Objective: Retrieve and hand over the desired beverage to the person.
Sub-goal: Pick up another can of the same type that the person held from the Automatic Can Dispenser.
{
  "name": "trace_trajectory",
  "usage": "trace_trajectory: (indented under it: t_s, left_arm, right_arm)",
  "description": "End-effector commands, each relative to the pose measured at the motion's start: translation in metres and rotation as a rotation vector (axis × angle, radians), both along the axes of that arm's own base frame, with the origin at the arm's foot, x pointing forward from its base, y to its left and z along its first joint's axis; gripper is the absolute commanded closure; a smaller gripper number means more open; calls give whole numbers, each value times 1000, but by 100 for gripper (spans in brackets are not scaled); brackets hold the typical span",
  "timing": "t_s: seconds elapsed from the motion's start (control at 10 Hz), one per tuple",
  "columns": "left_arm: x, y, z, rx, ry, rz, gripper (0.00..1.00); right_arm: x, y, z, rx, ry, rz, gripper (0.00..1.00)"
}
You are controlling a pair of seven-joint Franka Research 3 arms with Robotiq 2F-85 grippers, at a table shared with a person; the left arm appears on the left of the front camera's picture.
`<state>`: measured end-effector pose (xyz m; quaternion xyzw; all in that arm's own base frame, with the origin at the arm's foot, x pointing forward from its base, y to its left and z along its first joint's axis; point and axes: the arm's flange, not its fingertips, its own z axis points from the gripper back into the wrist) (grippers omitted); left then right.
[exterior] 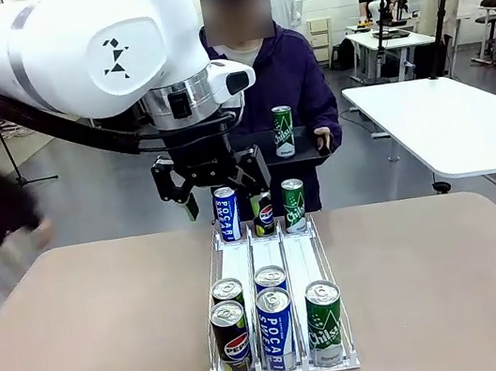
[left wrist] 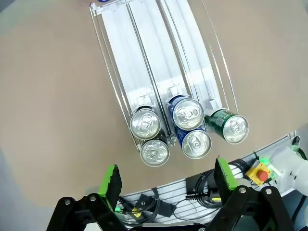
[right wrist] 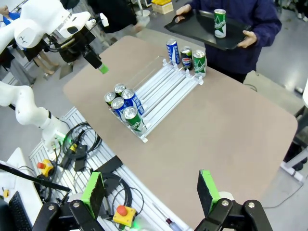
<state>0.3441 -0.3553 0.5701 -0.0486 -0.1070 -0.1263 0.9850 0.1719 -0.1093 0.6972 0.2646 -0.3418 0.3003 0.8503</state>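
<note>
Left gripper hangs high over the near side of the table, jaws apart, empty. Right gripper is likewise apart. Green can stands on the person's tray. Handover is likely done. Next: keep clear of the rack.

The person, in a dark navy-purple hooded jacket over a light grey shirt, stands at the far edge of the tabletop, holding a black tray in both hands. A green Chilsung can stands upright on the tray. In the wire rack, three upright cans stand at the far end and five cans at the near end.
</note>
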Motion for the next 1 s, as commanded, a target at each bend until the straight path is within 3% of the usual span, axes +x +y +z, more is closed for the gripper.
trace_trajectory:
  t_s: [0.0,0.6,0.9]
  left_arm:
    - [-6,5,1,22,-8,-26,0]
    - [-4,-1,2,-1,3,-15,0]
    - [-45,-43,-40,97,35,-25,0]
  right_arm:
    - [0,-1,1,6,-2,18,0]
    - [0,-1,1,6,-2,18,0]
    - [0,-1,1,6,-2,18,0]
